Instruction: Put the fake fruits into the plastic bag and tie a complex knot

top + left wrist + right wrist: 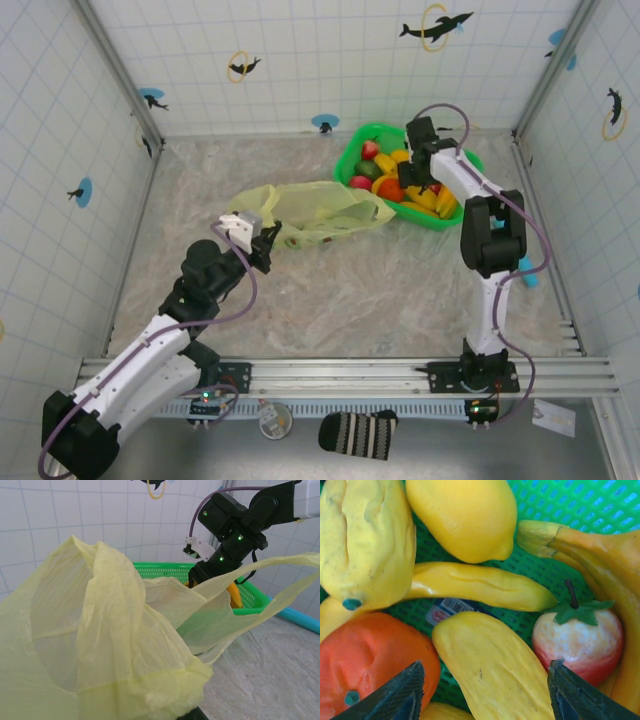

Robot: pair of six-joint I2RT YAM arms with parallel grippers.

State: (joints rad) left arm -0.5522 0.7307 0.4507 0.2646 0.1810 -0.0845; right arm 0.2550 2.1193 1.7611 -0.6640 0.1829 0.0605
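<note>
The plastic bag (310,210) is held up at mid table, its mouth facing the green basket (360,150). My left gripper (268,243) is shut on the bag's near edge. In the left wrist view the yellow-green film (100,630) drapes over the fingers and hides them. The fake fruits fill the basket. My right gripper (415,180) hangs low over them, open (487,700). Its fingers (400,695) straddle a long yellow fruit (490,675), with an orange one (365,655) to the left and a red-white apple (580,640) to the right. A lemon (465,517) and bananas (480,585) lie beyond.
The basket (165,572) stands at the back right, near the tiled back wall. A cyan cylinder (528,280) lies on the table by the right wall, behind the right arm. Bare marbled table spreads in front of the bag.
</note>
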